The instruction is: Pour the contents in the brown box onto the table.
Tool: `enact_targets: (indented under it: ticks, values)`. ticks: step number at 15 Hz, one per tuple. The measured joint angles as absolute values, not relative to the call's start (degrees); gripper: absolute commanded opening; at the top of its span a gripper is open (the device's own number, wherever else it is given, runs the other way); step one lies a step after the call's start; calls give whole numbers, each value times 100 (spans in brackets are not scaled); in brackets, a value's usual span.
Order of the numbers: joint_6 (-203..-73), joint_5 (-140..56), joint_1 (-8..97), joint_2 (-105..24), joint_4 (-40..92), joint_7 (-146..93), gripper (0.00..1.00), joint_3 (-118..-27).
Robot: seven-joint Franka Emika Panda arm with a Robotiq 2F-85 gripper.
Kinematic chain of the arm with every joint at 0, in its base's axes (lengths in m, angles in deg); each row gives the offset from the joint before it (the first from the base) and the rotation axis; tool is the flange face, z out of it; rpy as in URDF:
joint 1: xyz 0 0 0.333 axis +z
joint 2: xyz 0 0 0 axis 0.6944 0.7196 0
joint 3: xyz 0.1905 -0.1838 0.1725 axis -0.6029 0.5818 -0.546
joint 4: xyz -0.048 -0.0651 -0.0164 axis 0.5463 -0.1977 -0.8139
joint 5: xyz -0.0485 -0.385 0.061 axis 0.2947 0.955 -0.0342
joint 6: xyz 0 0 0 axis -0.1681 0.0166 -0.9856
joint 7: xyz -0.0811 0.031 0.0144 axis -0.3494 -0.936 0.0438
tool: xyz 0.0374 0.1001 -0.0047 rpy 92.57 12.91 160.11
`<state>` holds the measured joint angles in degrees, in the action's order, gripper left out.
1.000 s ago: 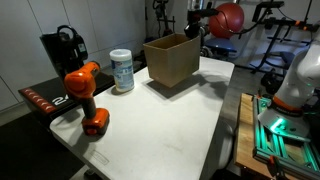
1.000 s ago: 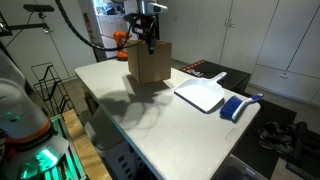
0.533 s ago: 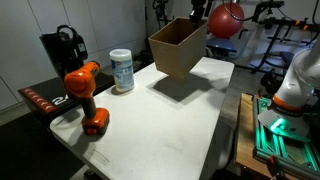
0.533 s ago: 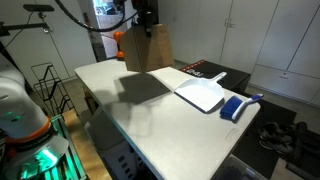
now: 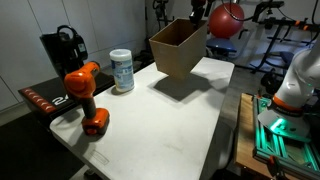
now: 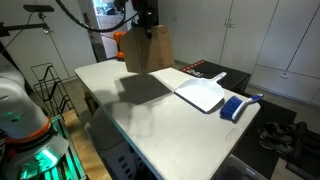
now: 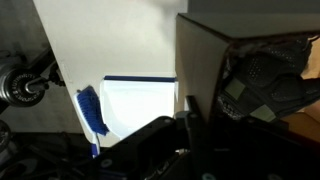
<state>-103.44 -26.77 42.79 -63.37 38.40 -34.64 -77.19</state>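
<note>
The brown box (image 5: 178, 47) hangs tilted above the far part of the white table (image 5: 170, 125), its shadow on the top below it. My gripper (image 5: 197, 20) is shut on the box's upper rim; in an exterior view the box (image 6: 148, 50) hangs under the gripper (image 6: 146, 17) over the table (image 6: 140, 115). In the wrist view my gripper (image 7: 196, 108) pinches one cardboard wall of the box (image 7: 200, 55). Inside lie the contents (image 7: 262, 80), what looks like a black mesh shoe resting against the bottom.
An orange-and-black drill (image 5: 85, 96) and a white canister (image 5: 122, 70) stand on the table. A white dustpan (image 6: 200, 95) and a blue brush (image 6: 235, 107) lie on the table's other end. A black machine (image 5: 60, 48) stands behind; a red ball (image 5: 228, 18) is beyond.
A second ago the box stood on the table; it has since been lifted and tilted. Nothing has moved much in the last half second.
</note>
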Motion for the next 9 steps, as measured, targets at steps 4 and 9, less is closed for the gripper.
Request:
enact_targets:
  ticks: [4, 9]
  values:
    - [-10298, -1617, 4365, -6356, 3839, -3450, 1, -7963]
    - [-10190, -325, 4615, -6494, 3852, -3412, 1, -8340]
